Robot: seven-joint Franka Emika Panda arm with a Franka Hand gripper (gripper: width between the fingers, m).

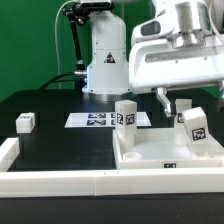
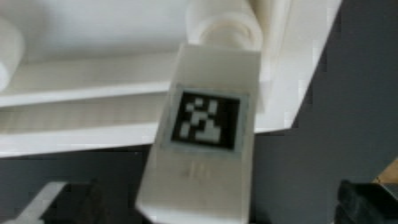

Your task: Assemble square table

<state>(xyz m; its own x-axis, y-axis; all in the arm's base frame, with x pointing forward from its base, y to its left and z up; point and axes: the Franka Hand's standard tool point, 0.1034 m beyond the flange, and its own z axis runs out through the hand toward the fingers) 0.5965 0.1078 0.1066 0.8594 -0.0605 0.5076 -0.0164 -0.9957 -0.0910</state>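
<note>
The square table's white panel (image 1: pixel 160 152) lies rim up at the exterior view's right. Three white tagged legs stand on it: one at the left corner (image 1: pixel 126 114), one small at the back (image 1: pixel 183 105), one at the near right (image 1: pixel 193 124). A further leg (image 1: pixel 25 122) lies loose at the exterior view's left. My gripper (image 1: pixel 188 100) hangs just above the near right leg. In the wrist view that leg (image 2: pixel 205 120) rises from a corner of the panel (image 2: pixel 89 110). It runs up between my dark fingers (image 2: pixel 50 205), which stand wide apart with gaps on both sides. My gripper (image 2: pixel 214 208) is open.
The marker board (image 1: pixel 98 120) lies flat in front of the robot base (image 1: pixel 105 65). A long white L-shaped rail (image 1: pixel 60 182) runs along the front edge and up the exterior view's left side. The tabletop is black.
</note>
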